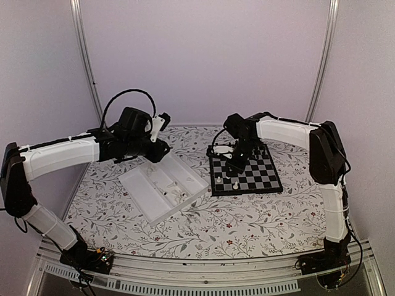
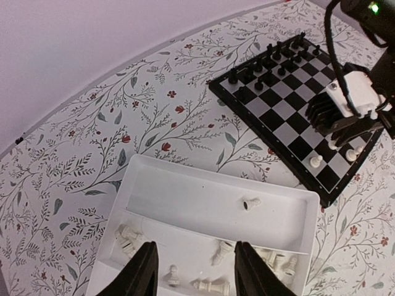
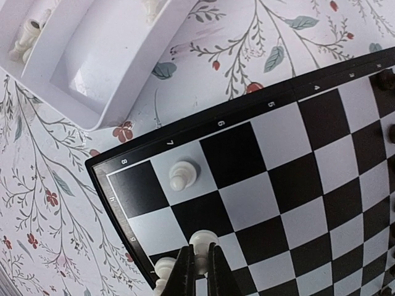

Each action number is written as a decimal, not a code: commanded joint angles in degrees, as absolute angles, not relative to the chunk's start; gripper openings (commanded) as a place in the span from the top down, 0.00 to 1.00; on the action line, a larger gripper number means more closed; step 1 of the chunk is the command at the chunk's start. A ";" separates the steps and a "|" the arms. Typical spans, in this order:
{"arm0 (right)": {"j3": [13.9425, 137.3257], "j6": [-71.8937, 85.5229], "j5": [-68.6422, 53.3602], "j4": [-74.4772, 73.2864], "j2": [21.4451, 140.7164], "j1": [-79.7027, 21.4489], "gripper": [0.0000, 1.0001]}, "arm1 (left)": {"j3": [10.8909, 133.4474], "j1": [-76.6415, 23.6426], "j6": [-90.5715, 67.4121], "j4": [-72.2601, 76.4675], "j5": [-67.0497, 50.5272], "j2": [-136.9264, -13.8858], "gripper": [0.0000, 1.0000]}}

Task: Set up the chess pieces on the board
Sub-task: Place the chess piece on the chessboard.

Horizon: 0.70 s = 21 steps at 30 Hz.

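The board (image 1: pixel 253 176) lies right of centre, with black chessmen (image 2: pixel 265 65) along its far rows. My right gripper (image 3: pixel 199 271) hangs low over the board's near left corner, shut on a white chess piece (image 3: pixel 202 239) whose base sticks out past the fingertips. A white pawn (image 3: pixel 183 174) stands on a light square by that corner and another white piece (image 3: pixel 165 268) stands just in front of the fingers. My left gripper (image 2: pixel 196 268) is open above the white tray (image 2: pixel 222 176), with nothing between its fingers. Several white pieces (image 2: pixel 213 285) lie in the compartment under it.
One white piece (image 2: pixel 250 202) lies on its side alone in the tray's far compartment. The tray (image 1: pixel 143 190) sits slanted left of the board (image 2: pixel 290 105), a narrow strip of flowered cloth between them. The right arm (image 2: pixel 349 98) reaches over the board's right side.
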<state>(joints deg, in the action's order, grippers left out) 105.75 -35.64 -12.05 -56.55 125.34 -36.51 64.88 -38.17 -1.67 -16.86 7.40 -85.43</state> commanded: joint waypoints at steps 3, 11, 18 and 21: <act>108.32 -36.32 -11.07 -58.66 127.98 -37.06 1.00 | 65.13 -37.71 -2.19 -17.54 8.50 -85.25 0.56; 108.87 -36.17 -11.58 -59.19 129.69 -37.99 0.99 | 65.39 -37.71 -2.18 -18.01 8.67 -85.52 0.56; 109.07 -35.95 -11.77 -59.30 130.43 -38.11 0.98 | 65.48 -37.71 -2.02 -18.28 8.74 -85.76 0.56; 109.16 -35.86 -11.72 -59.16 130.60 -38.14 0.96 | 65.64 -37.71 -2.02 -18.41 8.68 -85.95 0.56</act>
